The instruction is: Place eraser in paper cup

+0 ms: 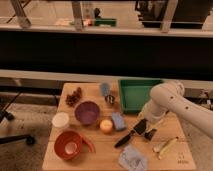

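Fingers (141,126) are clenched shut, low over the right half of the bench (100,159), and from the left you see the paper cup (70,145) at the left edge, about midway back, the purple bowl (87,112) to the right of it, the black-handled tool (125,140), then the dark fingers, where you cannot make out the eraser.

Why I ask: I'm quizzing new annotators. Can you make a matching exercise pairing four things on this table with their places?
1. paper cup
2. purple bowl
3. green tray
4. hand

A. far right part of the table
B. low over the table, just right of the blue sponge
C. left edge, about midway back
D. just right of the paper cup

Pairs: 1-C, 2-D, 3-A, 4-B.
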Motion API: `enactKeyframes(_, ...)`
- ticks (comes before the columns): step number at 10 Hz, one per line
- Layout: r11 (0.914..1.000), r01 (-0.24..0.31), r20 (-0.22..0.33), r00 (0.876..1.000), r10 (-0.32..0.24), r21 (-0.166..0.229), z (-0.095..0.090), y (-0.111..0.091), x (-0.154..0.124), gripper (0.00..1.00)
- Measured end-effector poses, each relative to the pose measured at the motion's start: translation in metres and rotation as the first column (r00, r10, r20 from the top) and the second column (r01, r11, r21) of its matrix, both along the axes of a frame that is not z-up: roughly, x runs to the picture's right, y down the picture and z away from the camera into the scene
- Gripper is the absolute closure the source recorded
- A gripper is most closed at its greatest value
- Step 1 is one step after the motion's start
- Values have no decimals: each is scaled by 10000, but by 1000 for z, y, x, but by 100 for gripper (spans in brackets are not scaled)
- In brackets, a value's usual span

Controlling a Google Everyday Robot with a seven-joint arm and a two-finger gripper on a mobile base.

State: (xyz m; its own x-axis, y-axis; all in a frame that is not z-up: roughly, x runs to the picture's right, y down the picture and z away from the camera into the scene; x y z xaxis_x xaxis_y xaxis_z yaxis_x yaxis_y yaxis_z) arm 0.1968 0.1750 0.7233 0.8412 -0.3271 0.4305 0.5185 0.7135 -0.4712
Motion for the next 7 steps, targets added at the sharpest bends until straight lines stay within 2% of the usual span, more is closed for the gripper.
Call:
enactKeyframes(3,9995,324,577,9978,-322,-24,-11,5,-29,100)
enactKeyframes(7,9976,696,1385,9880,-683,-41,-24,16,-68,100)
